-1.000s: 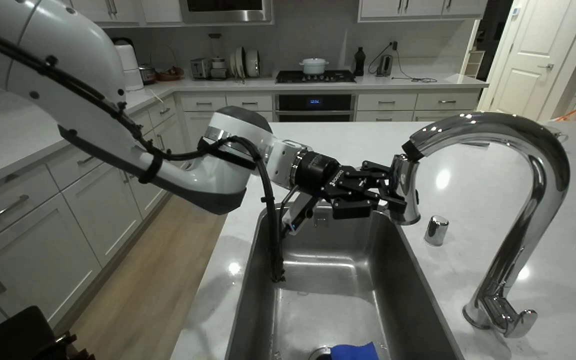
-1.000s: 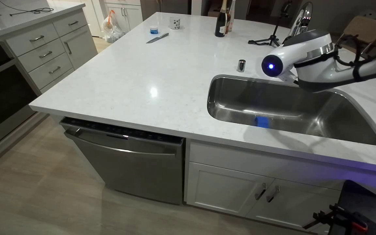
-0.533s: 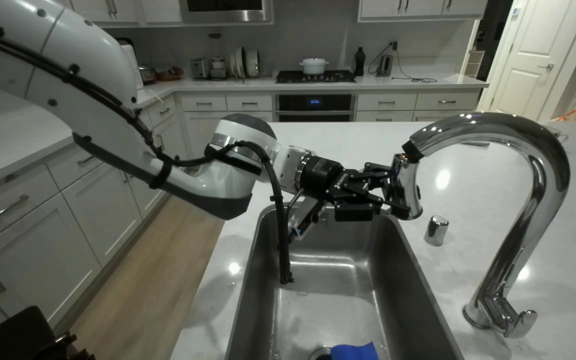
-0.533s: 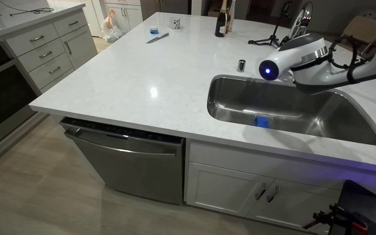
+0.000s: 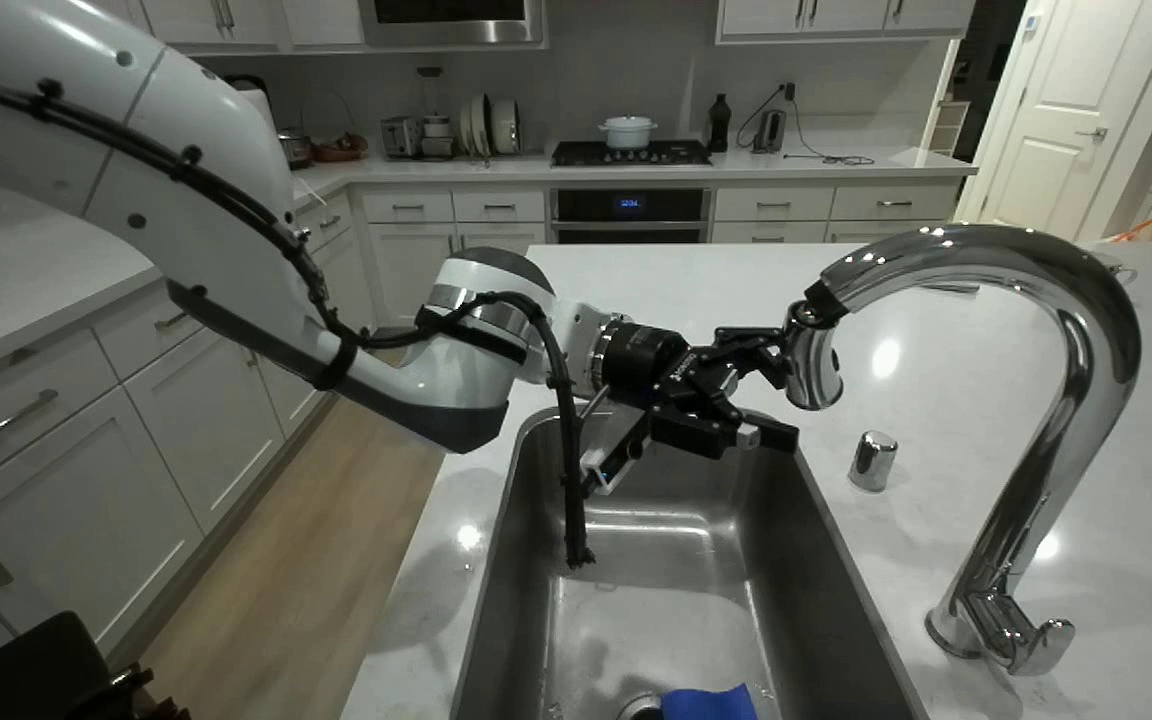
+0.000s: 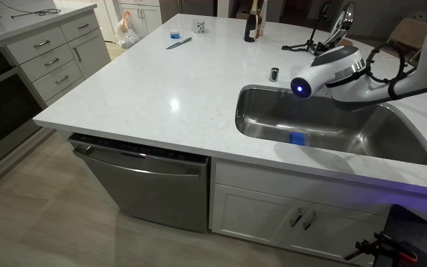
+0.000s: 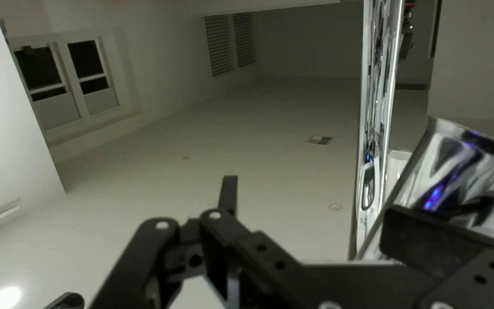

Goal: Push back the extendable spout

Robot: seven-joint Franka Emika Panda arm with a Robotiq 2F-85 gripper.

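One claw (image 5: 786,405), spread wide, gripping nothing, beside one spout (image 5: 815,367); one sink (image 5: 821,570) below.

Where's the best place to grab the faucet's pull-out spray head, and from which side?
Likely around the middle of the pull-out spray head, coming from the sink side: it hangs nearly upright as a smooth cylinder, while the gooseneck arches away on the far side.

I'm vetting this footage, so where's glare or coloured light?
Glare on the countertop in both exterior views; purple tint on the cabinet front in an exterior view; blue glints on the spout and a bright light, lower left, in the wrist view.
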